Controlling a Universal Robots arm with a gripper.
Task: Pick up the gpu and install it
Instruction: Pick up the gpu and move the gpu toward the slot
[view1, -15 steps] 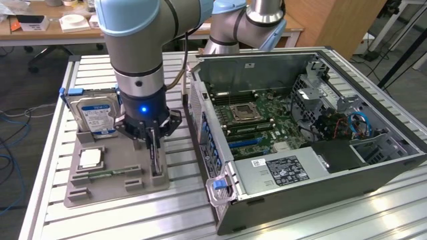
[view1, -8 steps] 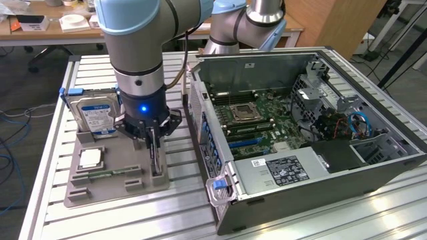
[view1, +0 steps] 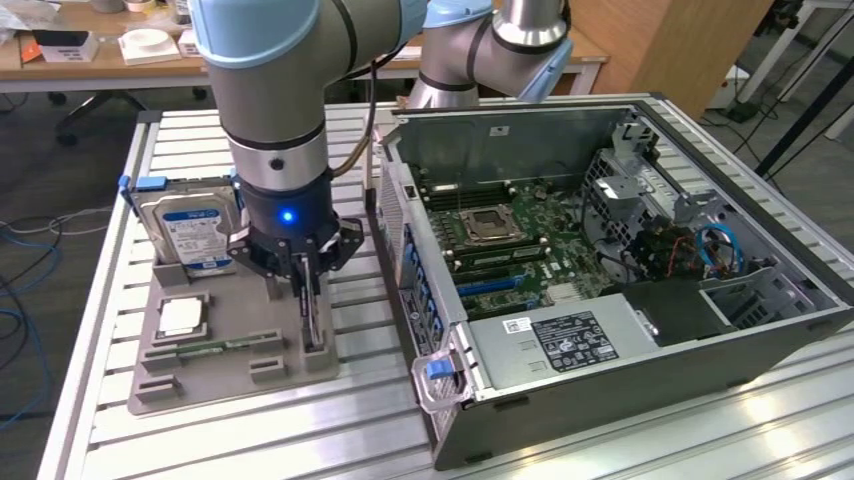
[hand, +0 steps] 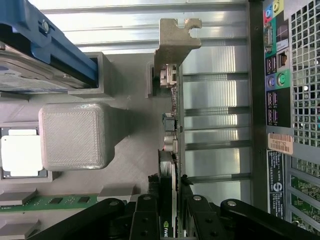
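On the slatted table I saw one tray under my gripper, clamped on the one upright gpu; one drive sat beside it, one case opposite.

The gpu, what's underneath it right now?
The gpu stands on edge in a slot of the grey holder, with the gripper closed on it from above. Its lower edge is covered by the slot, so how deep it sits cannot be seen.
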